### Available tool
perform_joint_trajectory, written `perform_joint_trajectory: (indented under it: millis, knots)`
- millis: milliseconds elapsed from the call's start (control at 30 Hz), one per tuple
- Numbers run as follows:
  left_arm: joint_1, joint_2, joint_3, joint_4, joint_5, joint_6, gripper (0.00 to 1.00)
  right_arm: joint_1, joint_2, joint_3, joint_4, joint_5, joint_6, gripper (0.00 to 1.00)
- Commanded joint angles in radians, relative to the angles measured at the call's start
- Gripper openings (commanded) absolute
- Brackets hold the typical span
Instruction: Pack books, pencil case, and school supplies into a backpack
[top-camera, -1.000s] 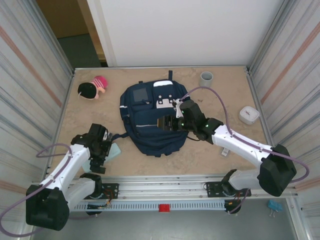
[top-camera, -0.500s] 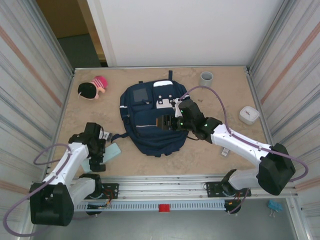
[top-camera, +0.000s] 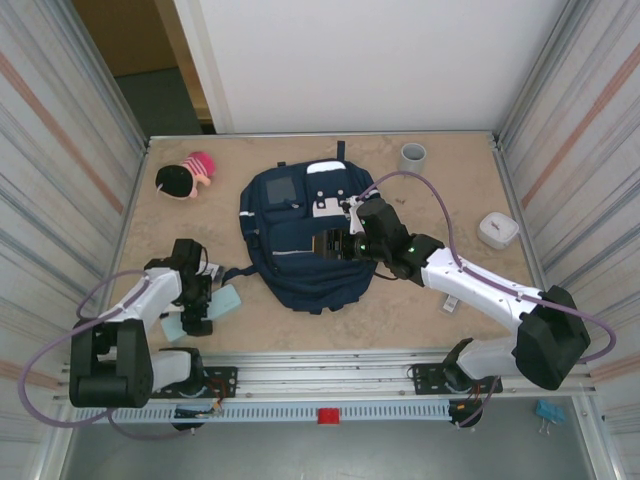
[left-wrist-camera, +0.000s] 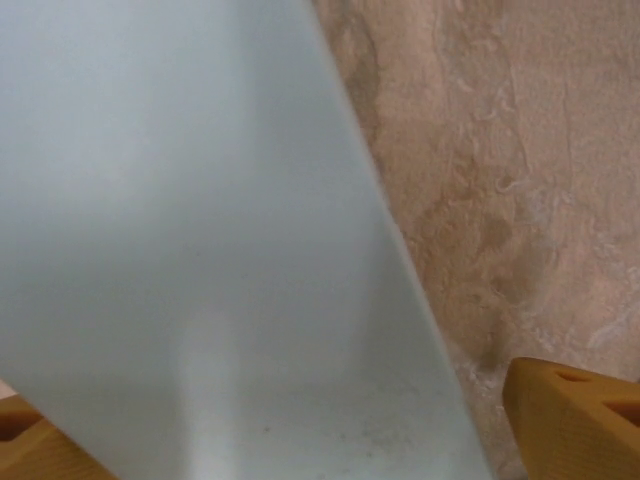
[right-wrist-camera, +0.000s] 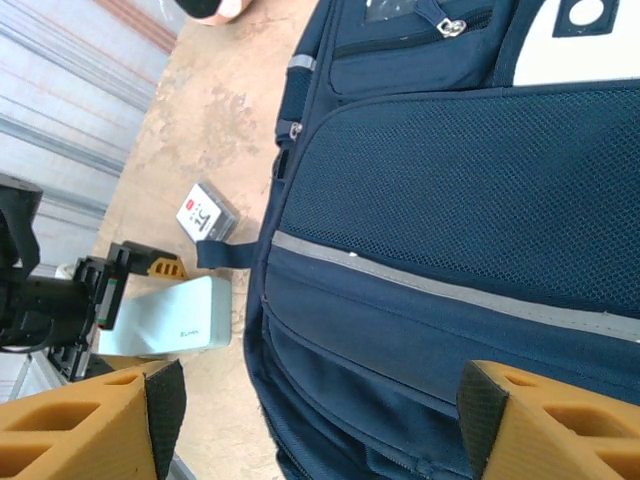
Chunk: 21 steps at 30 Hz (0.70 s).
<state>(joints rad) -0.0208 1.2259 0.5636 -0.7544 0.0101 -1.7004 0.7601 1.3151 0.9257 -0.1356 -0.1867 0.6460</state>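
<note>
Marbled beige bench (top-camera: 470, 190), metal-walled cell.
- Left fingers (left-wrist-camera: 575, 420): wide, straddling pencil case (left-wrist-camera: 200, 250). Strip of bench shows between case edge and one finger, so not clamped.
- Over last second: left arm folded in, wrist settled over case. Case lies on bench just left of backpack (top-camera: 290, 270). Pickup looks imminent.
- Right fingers (right-wrist-camera: 90, 420): wide, empty, over backpack front, unmoved.
- Case not yet packed.

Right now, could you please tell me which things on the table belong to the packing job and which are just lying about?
For the job: navy backpack, mint-green pencil case, small printed white piece, second white piece.
Just lying about: grey cup, rounded white box, pink-and-black toy.
</note>
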Motion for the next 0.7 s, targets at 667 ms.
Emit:
perform_joint_trajectory:
  millis: [667]
  knots:
    - [-0.102,-0.254,0.255,-0.019,0.151,0.393,0.65,-0.021,0.06,-0.02,0.244,-0.297,0.037,0.73]
